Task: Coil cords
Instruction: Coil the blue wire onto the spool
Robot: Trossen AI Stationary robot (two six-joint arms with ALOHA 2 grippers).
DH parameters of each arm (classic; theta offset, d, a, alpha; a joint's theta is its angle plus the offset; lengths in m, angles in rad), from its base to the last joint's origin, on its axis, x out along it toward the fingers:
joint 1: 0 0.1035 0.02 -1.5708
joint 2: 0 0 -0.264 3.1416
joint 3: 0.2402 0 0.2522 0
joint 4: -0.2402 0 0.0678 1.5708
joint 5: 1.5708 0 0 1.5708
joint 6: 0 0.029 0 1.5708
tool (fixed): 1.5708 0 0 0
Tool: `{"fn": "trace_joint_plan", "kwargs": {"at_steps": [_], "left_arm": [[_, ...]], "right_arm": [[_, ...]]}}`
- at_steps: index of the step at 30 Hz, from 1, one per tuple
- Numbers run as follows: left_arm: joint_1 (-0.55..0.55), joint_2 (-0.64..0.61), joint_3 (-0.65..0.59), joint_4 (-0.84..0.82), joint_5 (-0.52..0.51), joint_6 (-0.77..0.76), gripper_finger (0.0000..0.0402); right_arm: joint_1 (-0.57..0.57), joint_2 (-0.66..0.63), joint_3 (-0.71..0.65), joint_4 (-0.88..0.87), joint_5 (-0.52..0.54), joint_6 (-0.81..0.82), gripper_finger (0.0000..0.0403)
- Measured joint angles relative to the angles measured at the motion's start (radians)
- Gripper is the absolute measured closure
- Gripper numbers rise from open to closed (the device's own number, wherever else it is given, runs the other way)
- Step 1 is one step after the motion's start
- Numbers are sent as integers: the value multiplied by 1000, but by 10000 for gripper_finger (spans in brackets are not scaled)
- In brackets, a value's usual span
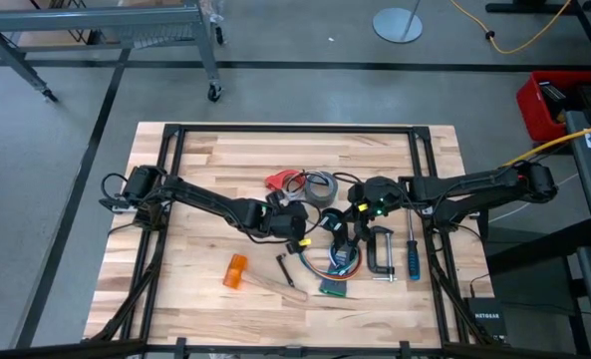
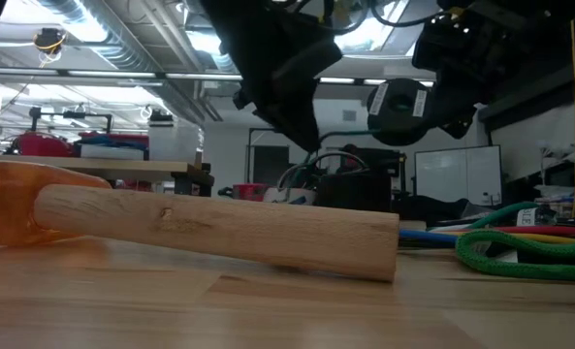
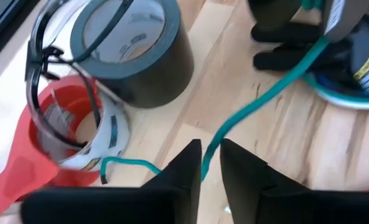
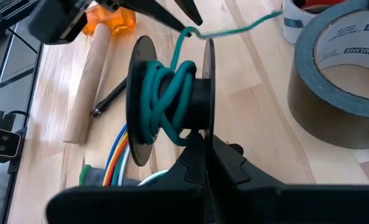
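Cord (image 4: 165, 93) fills the spool (image 4: 200, 93) my right tool (image 4: 204, 149) clamps; my left tool (image 3: 210, 163) pinches its free end.

Tape roll (image 1: 320, 186) lies behind the spool (image 4: 172, 99); clamp (image 1: 380, 251) right.

The place is looking like a workshop or robotics lab: a wooden bench (image 1: 275, 150) is sitting on a grey concrete floor (image 1: 66, 150), exposed ceiling ducts (image 2: 103, 39) are running overhead, and what may be a whiteboard (image 2: 452, 174) is standing behind.
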Motion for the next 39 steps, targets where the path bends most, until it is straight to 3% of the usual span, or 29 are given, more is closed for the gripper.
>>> {"fn": "trace_joint_plan", "kwargs": {"at_steps": [5, 8, 15, 22, 26, 39], "left_arm": [[0, 0, 0, -38, 0, -13, 393], [0, 0, 0, -37, 0, -23, 395], [-4, 0, 0, -114, 24, 1, 359], [-12, 31, 2, -129, 72, 0, 299], [-9, 43, 2, -233, 67, -92, 281], [-46, 36, 2, -345, 16, -202, 359]], "right_arm": [[0, 0, 0, -4, 2, 0, 398], [0, 0, 0, -5, 6, 0, 398], [0, 0, 0, -4, 6, 0, 398], [0, 0, 0, -1, 7, 0, 398], [0, 1, 0, -3, 7, 0, 398], [0, 1, 0, -14, 7, 0, 398]]}}
